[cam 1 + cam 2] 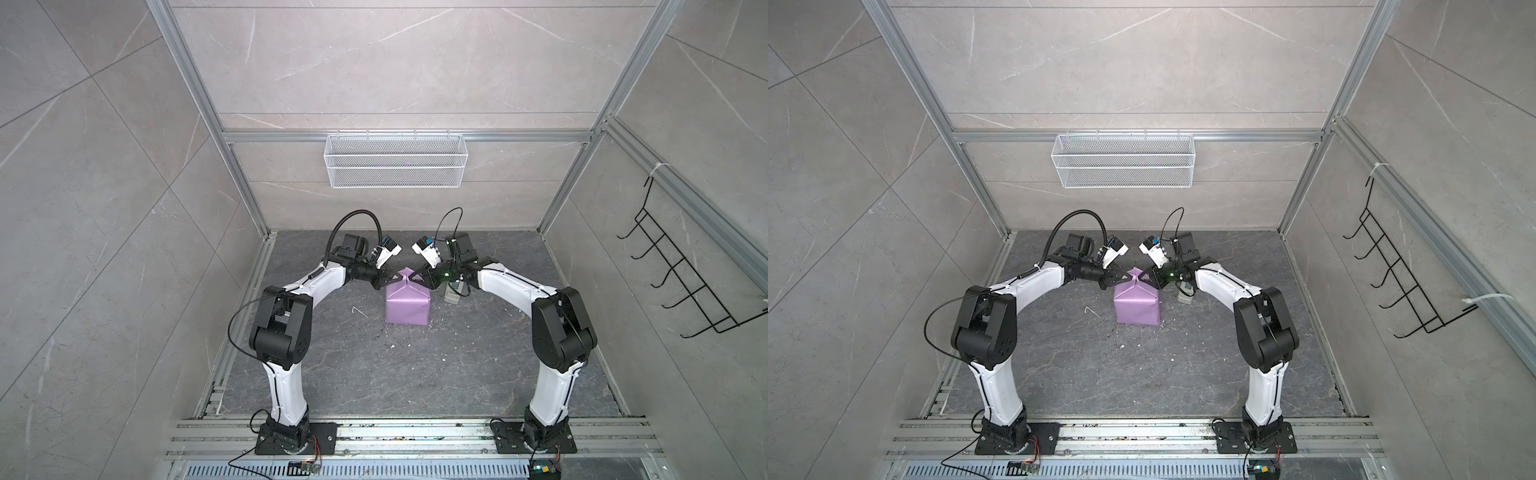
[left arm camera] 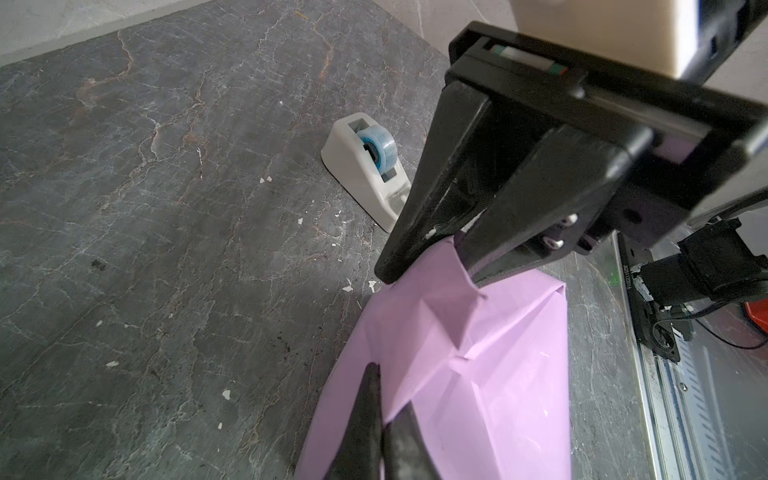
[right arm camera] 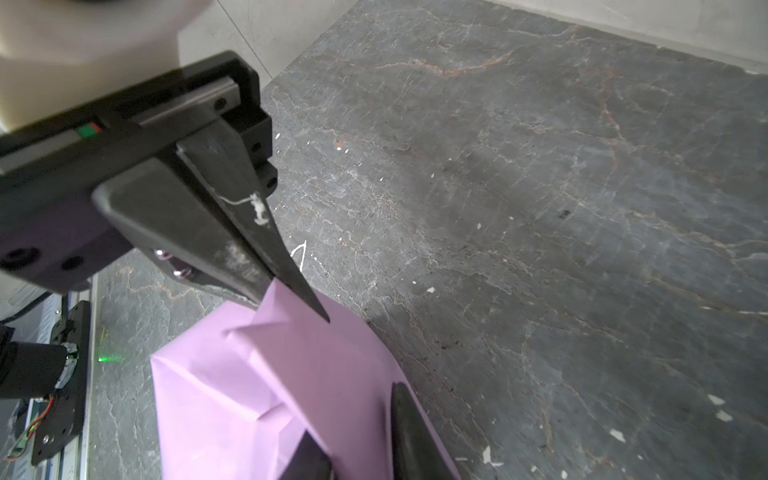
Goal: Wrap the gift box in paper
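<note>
The paper (image 1: 407,307) (image 1: 1138,305) is folded lilac side out into a parcel in the middle of the dark table, and the gift box is hidden inside it. A pointed flap stands up at its far end. My left gripper (image 2: 389,384) (image 1: 392,277) is shut on that flap from the left, and the right wrist view shows its fingers (image 3: 249,249) pinching the peak. My right gripper (image 3: 352,409) (image 1: 415,277) reaches in from the right. Its fingers (image 2: 415,216) straddle the same flap with a gap still between them.
A grey-white tape dispenser (image 2: 365,166) (image 1: 452,293) with a blue roll sits just right of the parcel, under my right arm. Small white scraps lie scattered on the table. A wire basket (image 1: 395,160) hangs on the back wall, and a black hook rack (image 1: 685,282) on the right wall.
</note>
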Robot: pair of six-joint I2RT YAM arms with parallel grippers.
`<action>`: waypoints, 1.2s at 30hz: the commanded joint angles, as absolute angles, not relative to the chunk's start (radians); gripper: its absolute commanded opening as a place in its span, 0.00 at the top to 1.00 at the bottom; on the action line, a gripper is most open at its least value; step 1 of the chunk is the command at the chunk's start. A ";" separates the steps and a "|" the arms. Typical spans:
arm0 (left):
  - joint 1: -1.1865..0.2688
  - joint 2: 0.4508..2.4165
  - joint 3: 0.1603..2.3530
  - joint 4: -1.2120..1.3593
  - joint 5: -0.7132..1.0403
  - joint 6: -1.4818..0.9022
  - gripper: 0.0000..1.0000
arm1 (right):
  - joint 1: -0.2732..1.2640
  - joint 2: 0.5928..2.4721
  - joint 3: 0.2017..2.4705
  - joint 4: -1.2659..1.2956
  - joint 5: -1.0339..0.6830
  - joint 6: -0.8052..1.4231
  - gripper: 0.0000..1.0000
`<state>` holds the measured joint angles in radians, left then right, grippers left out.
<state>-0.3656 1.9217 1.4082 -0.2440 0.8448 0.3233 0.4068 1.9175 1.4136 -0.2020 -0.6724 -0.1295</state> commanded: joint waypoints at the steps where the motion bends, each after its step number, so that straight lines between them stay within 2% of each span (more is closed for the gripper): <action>1: -0.368 1.927 1.437 -0.242 0.887 0.350 1.00 | 0.404 1.948 1.452 -0.245 -0.721 -0.165 0.81; 12: -0.367 1.921 1.436 -0.244 0.881 0.353 1.00 | 0.398 1.968 1.484 -0.268 -0.753 -0.191 0.97; 17: -0.367 1.914 1.433 -0.244 0.881 0.352 1.00 | 0.394 1.966 1.494 -0.278 -0.751 -0.196 0.97; 19: -0.367 1.911 1.430 -0.244 0.879 0.351 1.00 | 0.393 1.956 1.492 -0.277 -0.739 -0.195 0.89; 22: -0.367 1.909 1.426 -0.244 0.880 0.353 1.00 | 0.383 1.932 1.477 -0.272 -0.727 -0.189 0.68; 25: -0.367 1.908 1.424 -0.245 0.878 0.354 1.00 | 0.368 1.900 1.443 -0.262 -0.726 -0.186 0.58; 30: -0.367 1.904 1.425 -0.244 0.875 0.355 1.00 | 0.343 1.858 1.382 -0.240 -0.721 -0.175 0.53; 36: -0.368 1.899 1.420 -0.231 0.876 0.344 0.99 | 0.337 1.841 1.323 -0.191 -0.691 -0.134 0.52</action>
<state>-0.3656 1.9217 1.4082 -0.2481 0.8417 0.3271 0.3332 1.8656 1.3502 -0.2230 -0.7109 -0.1612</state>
